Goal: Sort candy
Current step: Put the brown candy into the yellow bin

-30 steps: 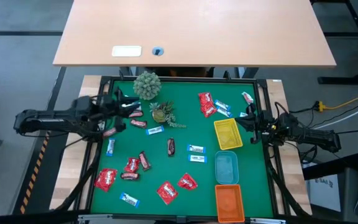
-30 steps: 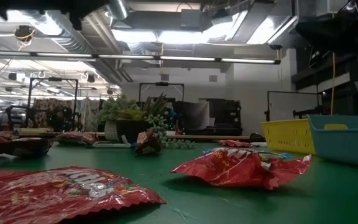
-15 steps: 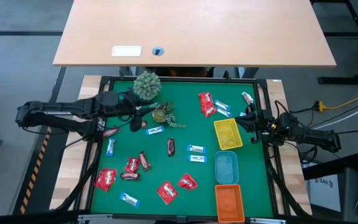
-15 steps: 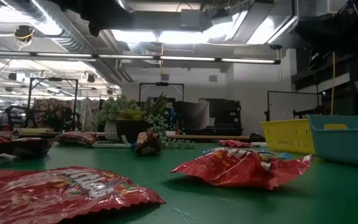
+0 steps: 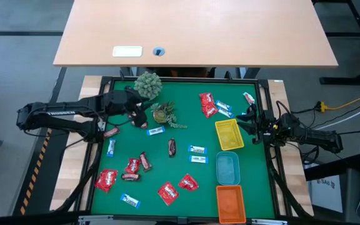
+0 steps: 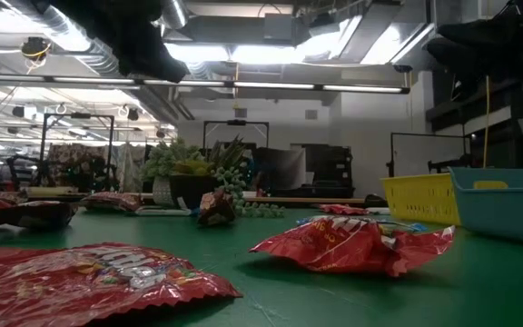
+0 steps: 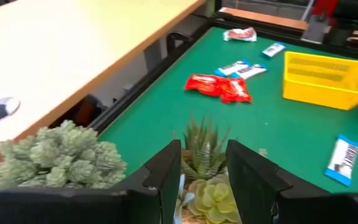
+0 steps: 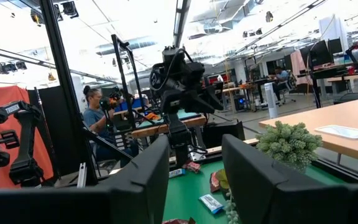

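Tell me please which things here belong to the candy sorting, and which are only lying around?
For the job:
red packets
blue-and-white wrappers
dark mini bars
yellow tray, blue tray, orange tray

Only lying about:
pale green plant
small succulent
white card on the wooden desk

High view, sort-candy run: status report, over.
Left gripper open, empty, over the small plants. Right gripper open, empty, beside the yellow tray. Candy scattered on the mat; all three trays look empty. Plants crowd nearby wrappers.
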`<state>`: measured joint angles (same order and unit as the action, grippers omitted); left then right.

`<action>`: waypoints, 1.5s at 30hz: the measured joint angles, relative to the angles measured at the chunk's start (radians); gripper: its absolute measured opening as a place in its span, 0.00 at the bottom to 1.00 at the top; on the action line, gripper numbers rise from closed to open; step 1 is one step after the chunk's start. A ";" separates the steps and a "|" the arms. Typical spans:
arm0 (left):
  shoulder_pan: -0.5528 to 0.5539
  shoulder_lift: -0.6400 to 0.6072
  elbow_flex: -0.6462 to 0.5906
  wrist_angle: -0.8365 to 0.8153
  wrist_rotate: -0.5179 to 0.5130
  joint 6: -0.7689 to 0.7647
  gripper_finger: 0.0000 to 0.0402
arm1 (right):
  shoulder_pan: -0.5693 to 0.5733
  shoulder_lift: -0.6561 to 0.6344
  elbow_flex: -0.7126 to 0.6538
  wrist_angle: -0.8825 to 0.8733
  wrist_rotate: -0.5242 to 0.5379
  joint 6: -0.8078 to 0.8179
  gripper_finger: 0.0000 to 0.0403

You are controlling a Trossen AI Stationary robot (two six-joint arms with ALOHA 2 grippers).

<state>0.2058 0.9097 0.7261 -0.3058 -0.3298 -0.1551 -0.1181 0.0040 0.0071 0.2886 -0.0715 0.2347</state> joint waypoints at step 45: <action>0.073 0.601 -0.001 -0.331 0.218 0.062 0.55 | 0.000 0.000 0.000 -0.010 0.000 -0.001 0.37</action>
<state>0.2786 1.5103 0.7251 -0.6364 -0.1118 -0.0936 -0.1184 0.0040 0.0071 0.2790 -0.0715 0.2340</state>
